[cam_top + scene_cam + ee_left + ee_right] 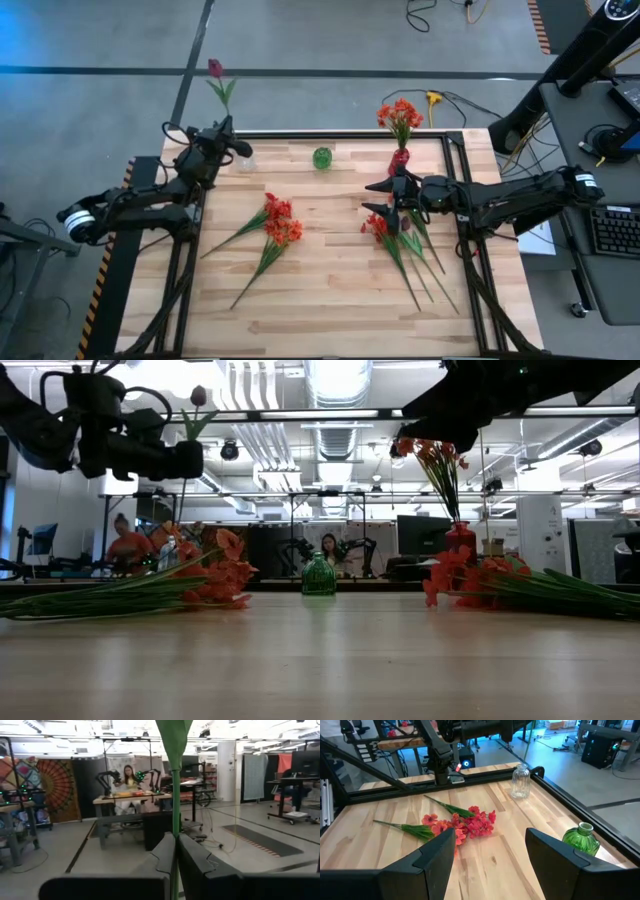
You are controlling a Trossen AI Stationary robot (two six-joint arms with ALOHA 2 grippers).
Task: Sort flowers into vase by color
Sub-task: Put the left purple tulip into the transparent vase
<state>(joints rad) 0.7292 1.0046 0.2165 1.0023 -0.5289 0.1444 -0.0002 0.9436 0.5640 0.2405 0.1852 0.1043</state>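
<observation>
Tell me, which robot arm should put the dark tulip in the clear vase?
The left. Its gripper is shut on the tulip's stem, right by the clear vase. The right gripper is open over the red flowers.

Grey floor (320, 40), ceiling lights (335, 414).

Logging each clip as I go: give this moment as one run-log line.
left gripper: shut on maroon tulip, above clear vase | right gripper: open, over red flowers

3 vases: clear (245, 161), green (322, 158), red (400, 158). 2 tulips (216, 70). 2 flower heaps on table: left (278, 222), right (380, 227). 1 bunch (400, 114) in red vase.
</observation>
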